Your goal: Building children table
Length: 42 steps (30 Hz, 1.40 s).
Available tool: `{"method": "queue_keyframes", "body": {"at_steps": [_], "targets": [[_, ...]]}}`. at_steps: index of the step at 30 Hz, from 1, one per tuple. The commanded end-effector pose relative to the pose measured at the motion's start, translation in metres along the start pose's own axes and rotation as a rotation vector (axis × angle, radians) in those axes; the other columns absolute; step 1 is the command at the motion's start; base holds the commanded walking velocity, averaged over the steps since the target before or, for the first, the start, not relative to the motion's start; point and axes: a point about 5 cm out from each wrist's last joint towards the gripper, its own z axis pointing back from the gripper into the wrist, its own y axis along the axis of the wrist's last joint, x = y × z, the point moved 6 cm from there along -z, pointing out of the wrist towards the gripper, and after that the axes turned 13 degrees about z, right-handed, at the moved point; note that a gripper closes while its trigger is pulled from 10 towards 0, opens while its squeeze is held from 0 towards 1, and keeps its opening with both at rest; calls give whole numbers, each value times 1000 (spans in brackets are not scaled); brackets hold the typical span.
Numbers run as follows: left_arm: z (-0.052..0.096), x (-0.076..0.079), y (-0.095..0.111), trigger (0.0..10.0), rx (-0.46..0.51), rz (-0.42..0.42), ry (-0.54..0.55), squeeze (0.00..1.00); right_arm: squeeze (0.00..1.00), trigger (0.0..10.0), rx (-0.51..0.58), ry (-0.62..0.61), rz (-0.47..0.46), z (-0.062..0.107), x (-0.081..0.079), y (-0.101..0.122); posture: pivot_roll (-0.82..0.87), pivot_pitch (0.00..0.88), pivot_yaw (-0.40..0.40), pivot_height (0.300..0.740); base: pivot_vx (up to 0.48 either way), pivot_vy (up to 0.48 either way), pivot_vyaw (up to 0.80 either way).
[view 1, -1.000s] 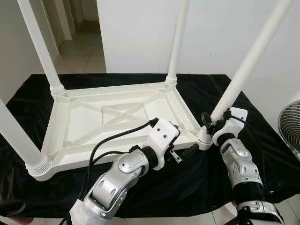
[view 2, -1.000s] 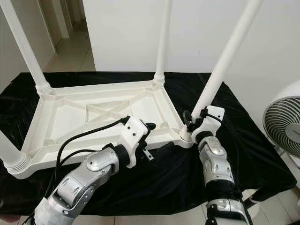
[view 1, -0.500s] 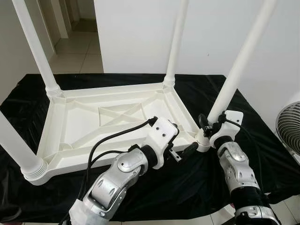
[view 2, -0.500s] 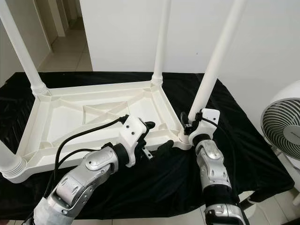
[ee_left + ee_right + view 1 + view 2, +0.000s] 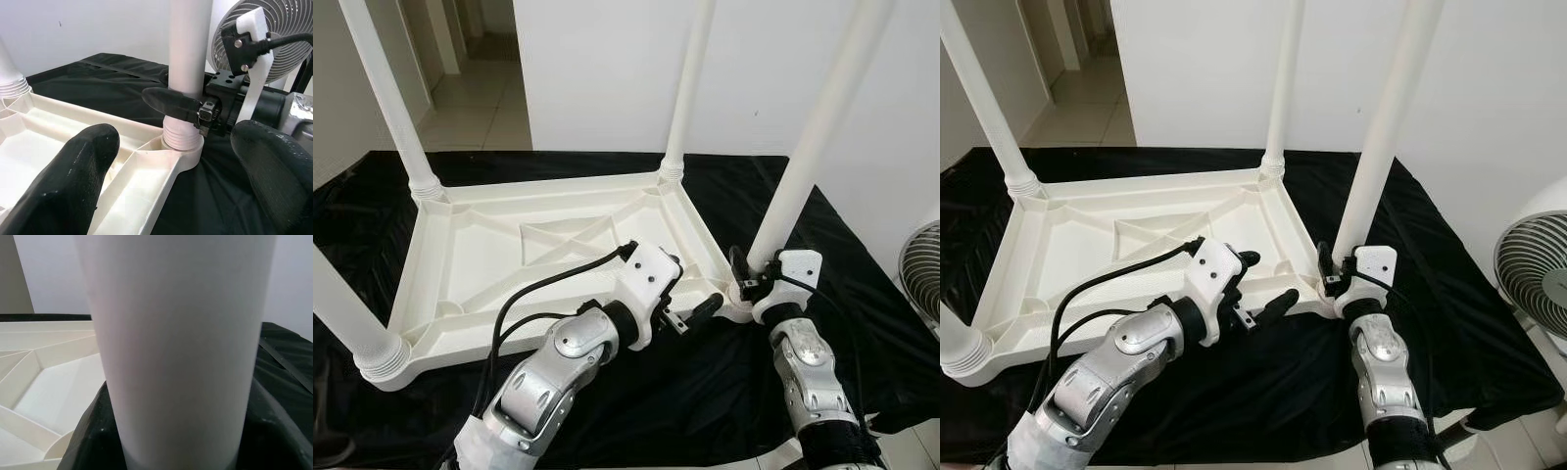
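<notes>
White plastic upturned tabletop (image 5: 548, 245) lay on black cloth (image 5: 862, 304), centre frame. Right gripper (image 5: 1332, 269) clenched round white round plastic leg (image 5: 803, 186) at 4 o'clock corner socket. Left gripper (image 5: 690, 304) spread, empty, straddling near rim. Advice: keep leg vertical while twisting, steady rim. Count: four legs, one tabletop, one white fan (image 5: 1533, 269) at 3 o'clock.

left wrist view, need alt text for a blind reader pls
The right gripper clasps the base of a white table leg seated in the corner socket of the upside-down white tabletop. The left gripper's two black fingers are spread apart in the foreground, holding nothing; black cloth and a fan lie behind.
</notes>
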Motion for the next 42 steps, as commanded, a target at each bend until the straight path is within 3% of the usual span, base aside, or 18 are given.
{"method": "queue_keyframes", "body": {"at_steps": [1, 9, 16, 23, 42], "targets": [[2, 4, 0, 10000, -13, 4, -38, 0, 0, 10000, -284, 70, -50, 38, -24, -74, 4, 76, 24, 740, 0, 0, 0], [3, 4, 0, 10000, -18, -1, -43, 0, 0, 10000, -274, 75, -49, 43, -24, -76, 7, 78, 30, 740, 0, 0, 0], [5, 4, 1, 10000, -20, -4, -41, 0, 0, 10000, -412, 48, -93, 42, -17, -98, 16, 84, 33, 740, 0, 0, 0], [6, 4, 2, 10000, -17, -3, -37, 0, 0, 10000, -466, 62, -123, 35, -14, -104, 17, 86, 31, 740, 0, 0, 0], [9, 7, 2, 10000, -19, -2, -38, 0, 0, 10000, -577, 47, -216, 34, -2, -118, 21, 83, 24, 740, 0, 0, 0]]}}
